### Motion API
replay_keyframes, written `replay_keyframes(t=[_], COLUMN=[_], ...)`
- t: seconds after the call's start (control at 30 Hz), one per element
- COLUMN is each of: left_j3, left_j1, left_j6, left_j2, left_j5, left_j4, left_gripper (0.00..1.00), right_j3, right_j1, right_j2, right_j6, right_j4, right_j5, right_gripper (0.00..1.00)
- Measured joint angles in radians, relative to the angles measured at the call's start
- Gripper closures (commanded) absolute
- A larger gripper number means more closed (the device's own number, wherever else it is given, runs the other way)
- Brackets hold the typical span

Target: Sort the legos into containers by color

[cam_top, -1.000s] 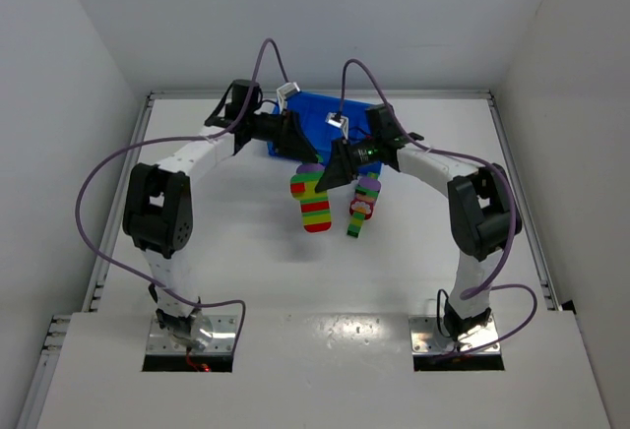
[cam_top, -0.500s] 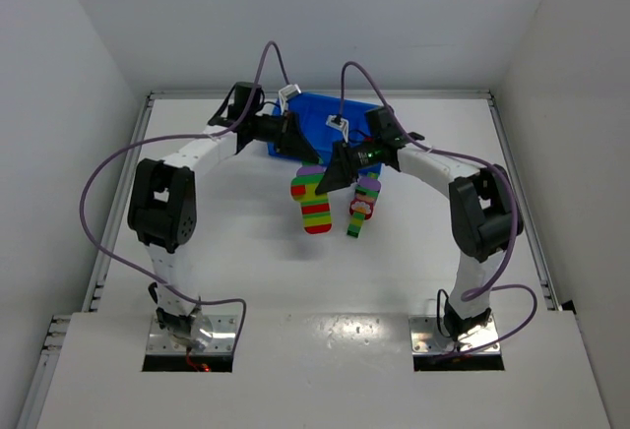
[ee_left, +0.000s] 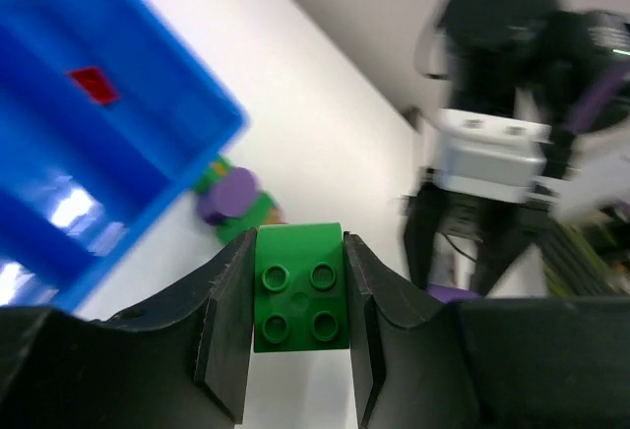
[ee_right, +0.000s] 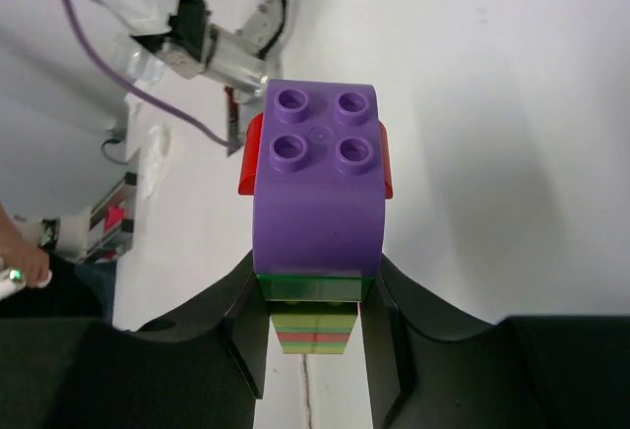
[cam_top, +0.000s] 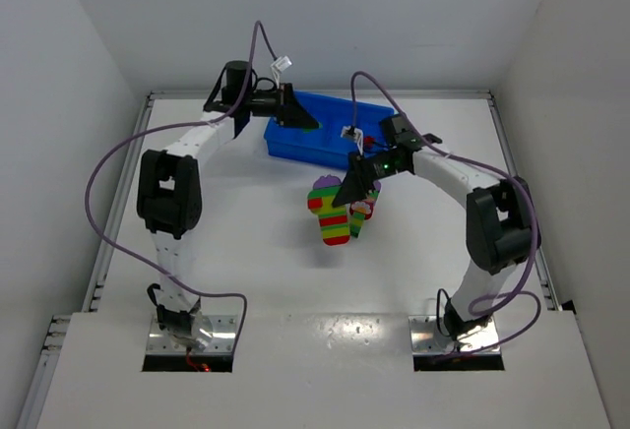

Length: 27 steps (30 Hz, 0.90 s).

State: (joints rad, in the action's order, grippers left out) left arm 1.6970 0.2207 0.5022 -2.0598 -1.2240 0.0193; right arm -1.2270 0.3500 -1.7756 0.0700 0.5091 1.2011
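My left gripper (cam_top: 301, 120) hangs over the left end of the blue tray (cam_top: 330, 144), shut on a single green brick (ee_left: 298, 287). The left wrist view shows the tray (ee_left: 118, 144) with one red brick (ee_left: 95, 85) in a compartment. My right gripper (cam_top: 350, 191) is in front of the tray, shut on a striped stick (cam_top: 334, 220) with a purple top brick (ee_right: 317, 183) and green, yellow and red layers below. A second striped stick (cam_top: 362, 213) lies on the table beside it, partly hidden by the right gripper.
White side walls close in the table on the left and right. A raised rail runs along the table's left edge (cam_top: 116, 203). Purple cables loop above both arms. The right arm (ee_left: 502, 144) shows blurred in the left wrist view.
My left gripper has pulled back over the tray's left end with the green brick. My right gripper has moved right and nearer with the striped stick. The two grippers are now apart.
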Motion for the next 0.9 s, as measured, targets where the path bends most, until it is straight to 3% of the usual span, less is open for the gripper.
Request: replay_keyframes(t=[0.1,0.4,0.43,0.47,0.53,0.7,0.9], left_j3=[0.05,0.32,0.334,0.345,0.361,0.376,0.39], left_j1=[0.029,0.192,0.201,0.208,0.212,0.203,0.192], left_j6=[-0.018,-0.113,-0.114,-0.118,-0.124,-0.137,-0.109], left_j2=[-0.05,-0.307,-0.324,-0.341,-0.366,-0.405,-0.412], left_j5=[0.154,0.562,0.591,0.618,0.657,0.758,0.697], left_j4=[-0.01,-0.103,-0.105,-0.109,-0.119,-0.147,-0.102], left_gripper=[0.9,0.9,0.87,0.74,0.61,0.38,0.3], right_j3=[0.003,0.004,0.005,0.005,0.005,0.005,0.006], right_j1=[-0.072,-0.32,-0.327,-0.329,-0.327,-0.321,-0.312], right_j2=[0.016,0.042,0.046,0.05,0.057,0.063,0.064], right_j6=[0.028,-0.043,-0.053,-0.061,-0.079,-0.105,-0.112], right_j4=[0.048,0.049,0.046,0.042,0.031,0.011,0.006], right_j5=[-0.038,-0.107,-0.11,-0.109,-0.108,-0.1,-0.1], right_gripper=[0.99,0.99,0.99,0.99,0.99,0.99,0.99])
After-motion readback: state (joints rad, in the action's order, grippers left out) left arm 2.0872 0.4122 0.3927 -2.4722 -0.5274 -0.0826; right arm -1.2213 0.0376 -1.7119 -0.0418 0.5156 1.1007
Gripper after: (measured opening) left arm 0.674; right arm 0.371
